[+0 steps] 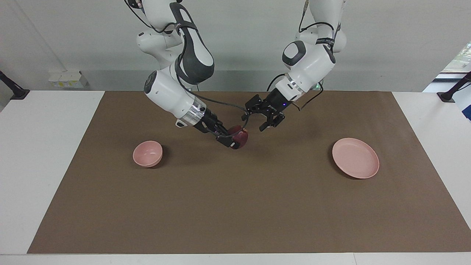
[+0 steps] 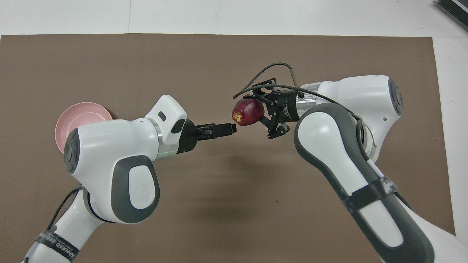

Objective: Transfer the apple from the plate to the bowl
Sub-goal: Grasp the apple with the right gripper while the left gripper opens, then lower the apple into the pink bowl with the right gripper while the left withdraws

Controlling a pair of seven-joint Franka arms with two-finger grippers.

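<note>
Apple [image 2: 247, 112] in right tool [image 1: 235, 141], yellowish patch facing left tool [image 1: 262, 119]

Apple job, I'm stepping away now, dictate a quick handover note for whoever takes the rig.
Right gripper: shut on the apple, in the air over the brown mat, between bowl and plate.
Left gripper: open, empty, close by.
Plate: empty, toward the left arm's end.
Bowl: empty, toward the right arm's end.
Done: apple off the plate.
Left: carry it over the bowl and release.
</note>
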